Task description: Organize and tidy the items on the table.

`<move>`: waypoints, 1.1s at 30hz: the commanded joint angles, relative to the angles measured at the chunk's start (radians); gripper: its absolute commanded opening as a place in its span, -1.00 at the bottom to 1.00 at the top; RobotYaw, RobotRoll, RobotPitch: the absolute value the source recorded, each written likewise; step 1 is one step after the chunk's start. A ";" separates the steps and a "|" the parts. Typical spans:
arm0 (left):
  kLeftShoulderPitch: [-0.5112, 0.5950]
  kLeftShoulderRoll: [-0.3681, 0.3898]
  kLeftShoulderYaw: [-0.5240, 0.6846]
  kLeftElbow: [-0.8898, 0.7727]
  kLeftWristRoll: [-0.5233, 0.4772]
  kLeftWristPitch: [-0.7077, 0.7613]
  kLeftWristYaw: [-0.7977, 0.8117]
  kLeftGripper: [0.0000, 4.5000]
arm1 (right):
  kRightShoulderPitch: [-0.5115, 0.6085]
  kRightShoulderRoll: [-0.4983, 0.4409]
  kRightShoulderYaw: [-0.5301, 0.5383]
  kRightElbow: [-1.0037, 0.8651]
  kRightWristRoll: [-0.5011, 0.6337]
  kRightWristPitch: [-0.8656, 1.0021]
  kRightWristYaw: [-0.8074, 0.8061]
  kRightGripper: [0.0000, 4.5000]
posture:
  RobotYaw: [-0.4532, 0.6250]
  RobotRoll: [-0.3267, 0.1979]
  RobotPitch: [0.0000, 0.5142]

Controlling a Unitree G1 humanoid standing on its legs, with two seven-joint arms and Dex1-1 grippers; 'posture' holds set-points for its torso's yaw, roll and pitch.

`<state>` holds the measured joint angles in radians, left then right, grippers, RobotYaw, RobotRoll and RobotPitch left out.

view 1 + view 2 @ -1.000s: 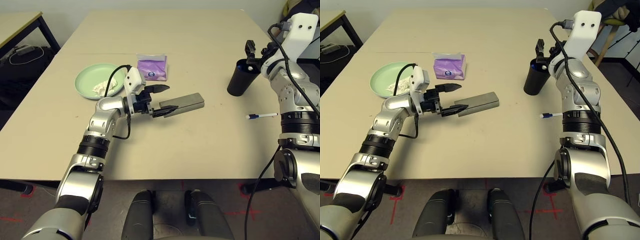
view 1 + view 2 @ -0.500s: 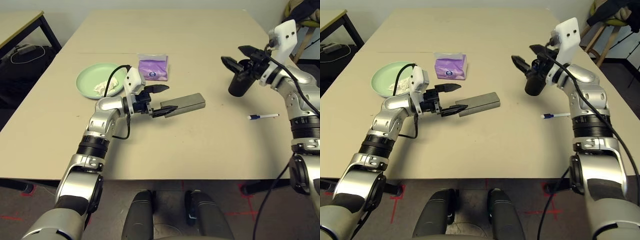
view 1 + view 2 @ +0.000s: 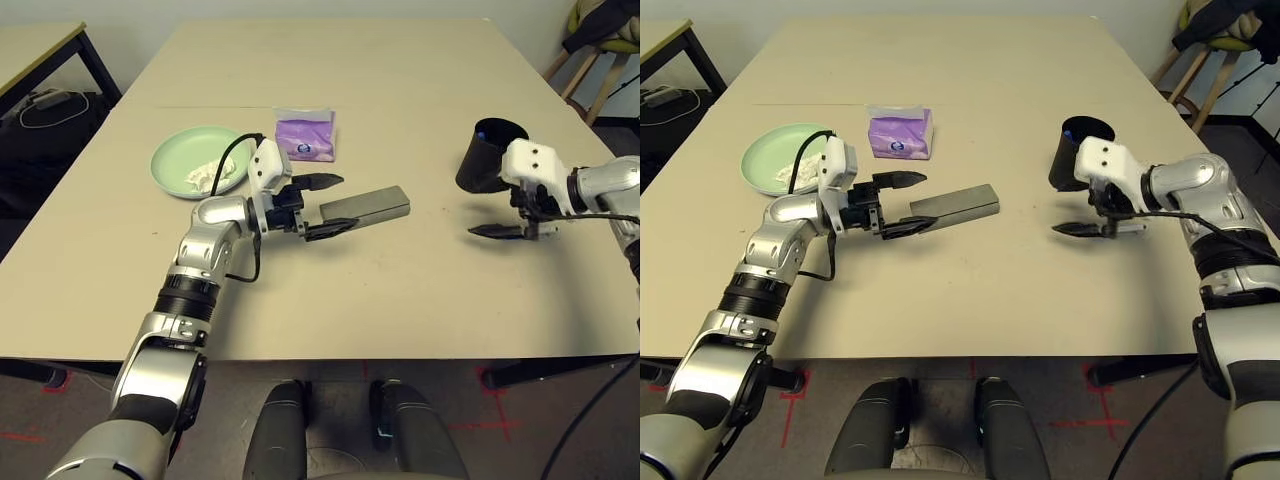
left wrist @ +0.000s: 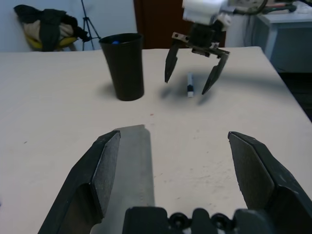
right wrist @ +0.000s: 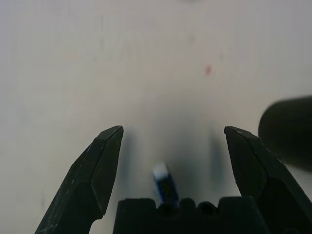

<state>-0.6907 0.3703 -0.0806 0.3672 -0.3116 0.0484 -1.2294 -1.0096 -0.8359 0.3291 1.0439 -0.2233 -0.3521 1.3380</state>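
My right gripper (image 3: 1092, 228) hangs released over the pen (image 4: 189, 85), cup (image 3: 1073, 154) at its 11 o'clock. My left gripper (image 3: 330, 206), released, hovers above the near end of the case (image 3: 366, 206).

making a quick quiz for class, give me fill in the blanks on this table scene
1. The crumpled white tissue lies on the pale ____ plate.
2. The right end effector hangs over a ____.
3. The tissue pack is ____.
4. The left end effector is open beside the glasses ____.

Missing: green; pen; purple; case
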 commanded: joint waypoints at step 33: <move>0.135 0.054 -0.001 -0.187 -0.026 0.101 0.037 1.00 | -0.210 0.010 0.130 0.255 -0.302 -0.245 0.047 0.99 | 0.27 0.25 -0.17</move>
<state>-0.5734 0.4150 -0.0842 0.2065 -0.3261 0.1405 -1.1939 -1.2060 -0.8159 0.4644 1.2941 -0.5231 -0.5957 1.3785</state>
